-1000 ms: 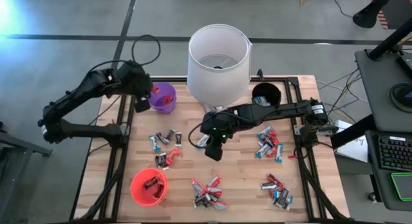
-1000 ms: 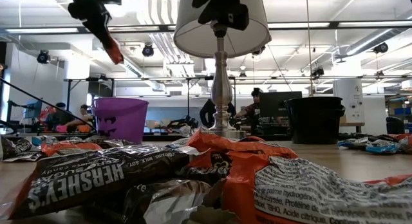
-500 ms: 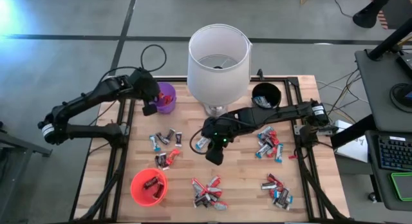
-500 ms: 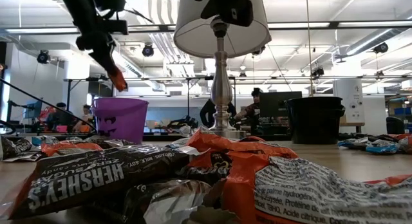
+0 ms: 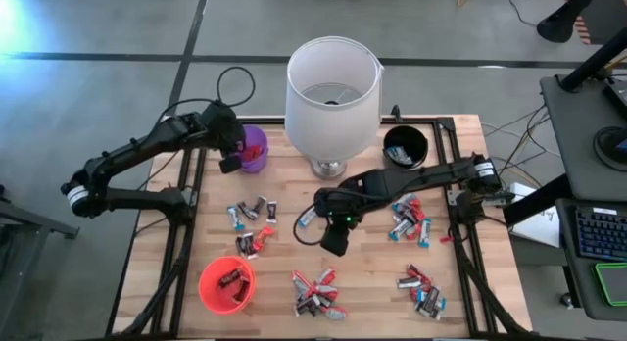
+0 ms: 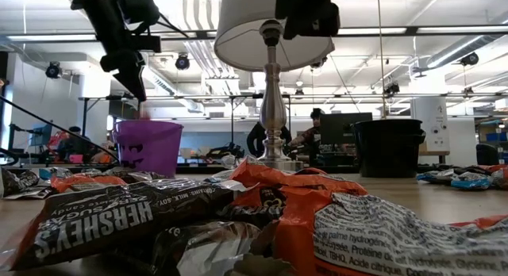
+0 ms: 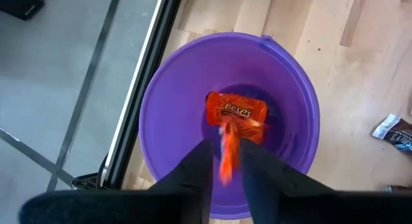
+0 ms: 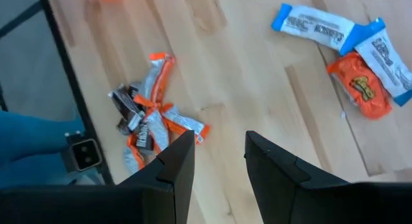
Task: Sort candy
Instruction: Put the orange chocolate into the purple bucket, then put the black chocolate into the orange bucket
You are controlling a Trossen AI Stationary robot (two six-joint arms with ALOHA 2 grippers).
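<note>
Left gripper (image 7: pixel 225 161): over the purple cup (image 7: pixel 161 108), fingers slightly parted around an orange Reese's candy (image 7: pixel 230 153); a second Reese's lies inside. Right gripper (image 8: pixel 219 153): parted, empty, above bare table (image 5: pixel 284 184) between candy clusters (image 5: pixel 253 212).

- A robotics lab or open-plan workshop, not a home: the wooden table (image 5: pixel 294 184) sits on a black metal frame (image 5: pixel 181 253) over a grey concrete floor (image 5: pixel 98 96) marked with dark lines.
- Behind the table, the low view shows a large hall with exposed ceiling ducts and pipes (image 6: pixel 198 14), hanging lights (image 6: pixel 54 70) and white walls.
- Beyond the table's lamp (image 6: pixel 272 86), people (image 6: pixel 313 137) sit at desks with monitors (image 6: pixel 345 129).
- Right of the table stands a desk holding a backlit keyboard (image 5: pixel 598 231), with cables (image 5: pixel 524 135) trailing across the floor.
</note>
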